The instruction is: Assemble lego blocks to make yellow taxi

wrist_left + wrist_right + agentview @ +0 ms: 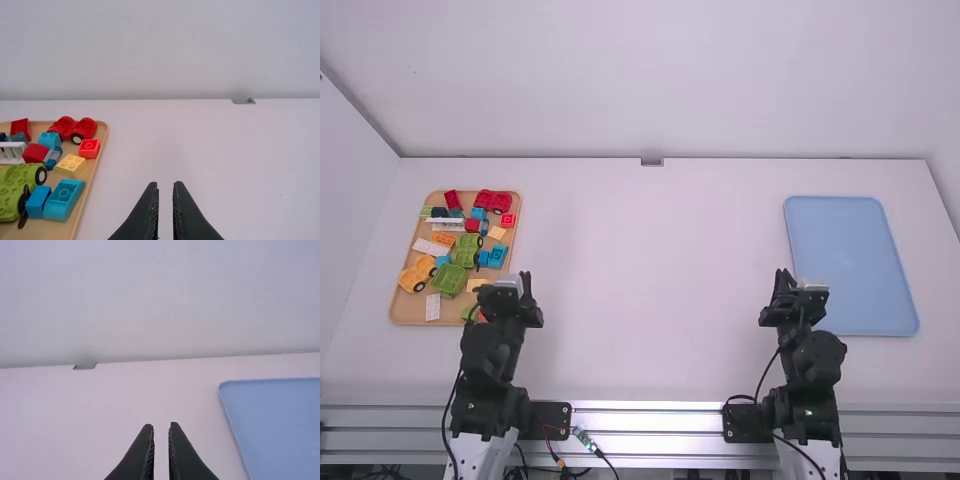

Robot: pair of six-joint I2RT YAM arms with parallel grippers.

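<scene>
1. White tabletop (pixel 650 300) carries, at its left, a tan rectangular tray (pixel 406 311) of mixed plastic blocks; the yellow-orange wheeled car piece (pixel 418 272) lies there, by the tray's left edge.
2. Its long axis slants from near left to far right, black wheels along the near right side. I can't tell which end is the front.
3. Just right of it sits a green boxy piece (pixel 449 281); a light yellow studded block (pixel 71 165) lies by the tray's right edge, and a red wheeled car piece (pixel 493 201) fills the far right corner.
4. The left gripper (pixel 524 277) is beside the tray's right edge, fingers slightly parted, grasping nothing.
5. A broad stretch of tabletop gives room sideways between the grippers and onward to the far wall (pixel 650 80).
6. The right gripper (pixel 783 274) is near the left edge of a flat blue tray (pixel 850 262), likewise released, its fingers a little apart.
7. The left arm (pixel 488 348) hides the tan tray's near right corner, with red and green bits peeping out. The left wrist view cuts that tray off; the right wrist view crops the blue one.
</scene>
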